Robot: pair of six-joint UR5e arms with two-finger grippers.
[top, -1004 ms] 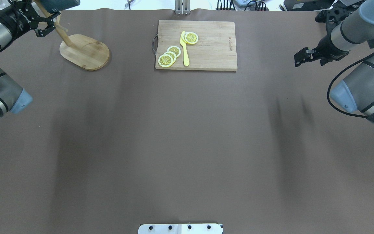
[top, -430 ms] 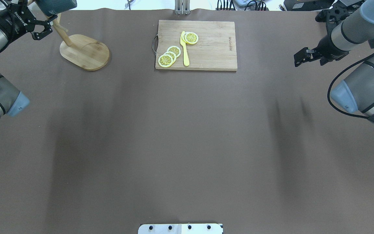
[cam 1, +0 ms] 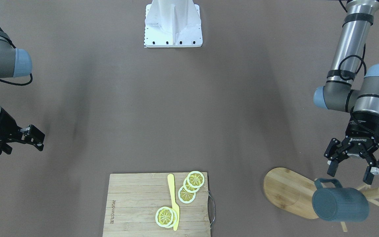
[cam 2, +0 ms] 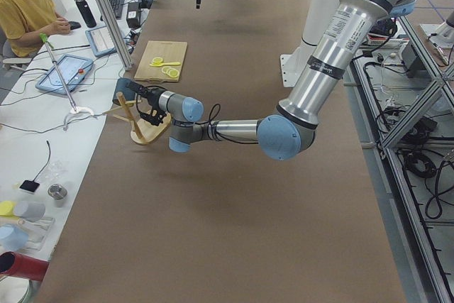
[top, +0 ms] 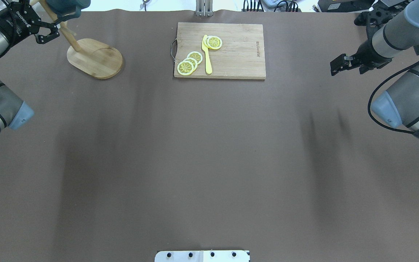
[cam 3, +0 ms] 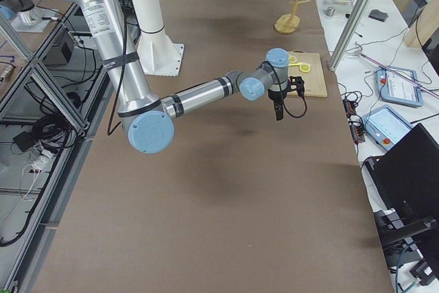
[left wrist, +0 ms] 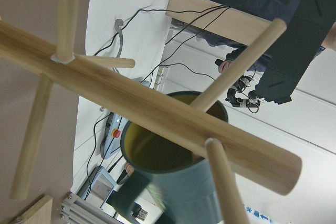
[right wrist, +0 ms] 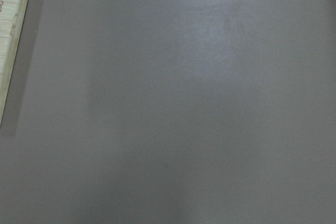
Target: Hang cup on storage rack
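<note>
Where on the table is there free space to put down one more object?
The wide bare stretch between the cutting board and the robot base is free. Crowded only around the rack, with the cup and left gripper.

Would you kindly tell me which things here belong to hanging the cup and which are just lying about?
For the job: cup, rack, left gripper (open, beside the cup).
Lying about: cutting board, lemon slices, yellow knife; the right gripper hangs idle.
</note>
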